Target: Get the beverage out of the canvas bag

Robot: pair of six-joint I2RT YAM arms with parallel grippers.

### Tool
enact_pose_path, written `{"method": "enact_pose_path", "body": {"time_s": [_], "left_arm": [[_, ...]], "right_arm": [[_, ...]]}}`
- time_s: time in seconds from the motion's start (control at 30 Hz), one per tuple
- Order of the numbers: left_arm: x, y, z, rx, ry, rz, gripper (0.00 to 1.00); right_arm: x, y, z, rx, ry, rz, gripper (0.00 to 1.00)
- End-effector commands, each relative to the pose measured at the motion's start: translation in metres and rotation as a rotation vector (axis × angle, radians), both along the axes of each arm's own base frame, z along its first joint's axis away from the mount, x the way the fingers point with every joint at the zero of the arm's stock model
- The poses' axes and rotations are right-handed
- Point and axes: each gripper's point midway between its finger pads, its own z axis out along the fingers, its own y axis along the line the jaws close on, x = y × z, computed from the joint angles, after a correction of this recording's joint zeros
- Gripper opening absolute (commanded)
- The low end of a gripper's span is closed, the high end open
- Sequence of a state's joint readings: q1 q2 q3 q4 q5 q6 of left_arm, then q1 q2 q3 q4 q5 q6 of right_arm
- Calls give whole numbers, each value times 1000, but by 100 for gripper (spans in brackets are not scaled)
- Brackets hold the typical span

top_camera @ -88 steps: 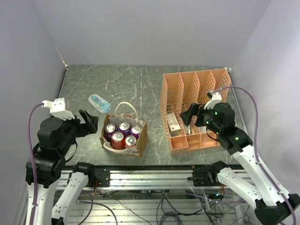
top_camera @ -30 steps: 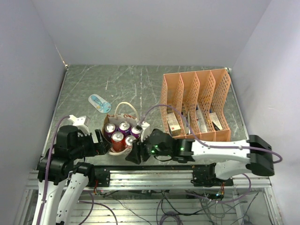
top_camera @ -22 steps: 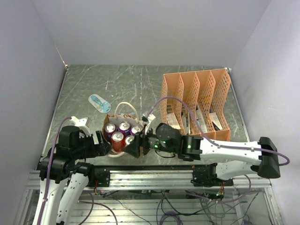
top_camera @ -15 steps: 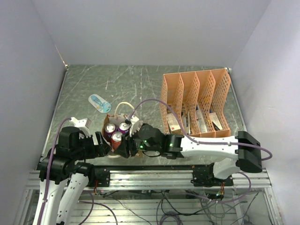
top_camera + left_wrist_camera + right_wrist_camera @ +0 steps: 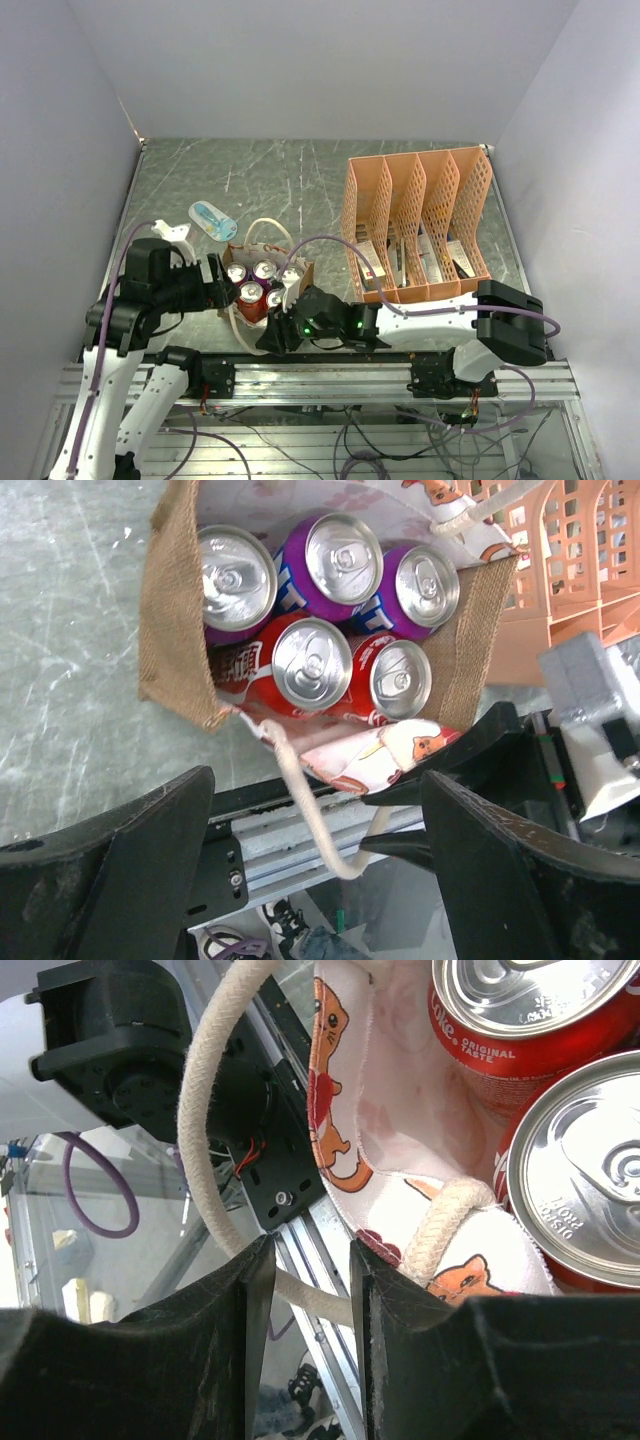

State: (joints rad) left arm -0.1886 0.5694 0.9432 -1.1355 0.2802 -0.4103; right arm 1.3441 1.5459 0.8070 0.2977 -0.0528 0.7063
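Note:
The canvas bag [image 5: 303,277] stands near the table's front edge, its burlap side [image 5: 175,630] and cat-printed front [image 5: 345,1110] showing. Inside stand several beverage cans: purple ones [image 5: 345,555] at the back, red ones [image 5: 312,660] [image 5: 575,1175] in front. My right gripper [image 5: 268,338] [image 5: 305,1300] is shut on the bag's near cream rope handle [image 5: 205,1090], just past the table edge. My left gripper [image 5: 218,285] [image 5: 315,860] hovers open at the bag's left side, nothing between its fingers [image 5: 110,860].
An orange file rack [image 5: 415,225] holding small boxes stands right of the bag. A blue-and-white packet [image 5: 212,220] lies behind the bag on the left. The aluminium front rail [image 5: 330,375] runs just under my right gripper.
My right gripper closed on the near handle and drew back toward the front rail, stretching the handle out. My left arm lowered and shifted slightly toward the bag.

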Motion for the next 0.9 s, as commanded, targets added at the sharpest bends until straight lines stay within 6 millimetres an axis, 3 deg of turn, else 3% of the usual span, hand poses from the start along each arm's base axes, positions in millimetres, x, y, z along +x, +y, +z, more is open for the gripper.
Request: {"method": "enact_pose_path", "body": {"time_s": [0.0,0.2,0.33,0.43,0.57,0.7,0.87], "left_arm": [[21,-14,14,-49,-56,-53,91],[29,-2,-8,38,-12,-30,88],[35,-4,-12,45,3,-40,86],[42,-2,-4,61,-12,-32,85],[51,-8,-1,46,-6,-33,83],[60,-6,-12,105,19,-9,82],[66,-23,-19,192,28,-24,81]], "right_arm": [[20,-12,-24,-74,-40,-110,36],[27,-23,-24,-83,-50,-167,36],[27,-23,-27,-88,-41,-173,36],[25,-20,-28,-79,-26,-166,36],[21,-15,-29,-70,-13,-145,36],[21,-13,-25,-73,-16,-139,36],[24,-17,-24,-85,-28,-157,36]]}}
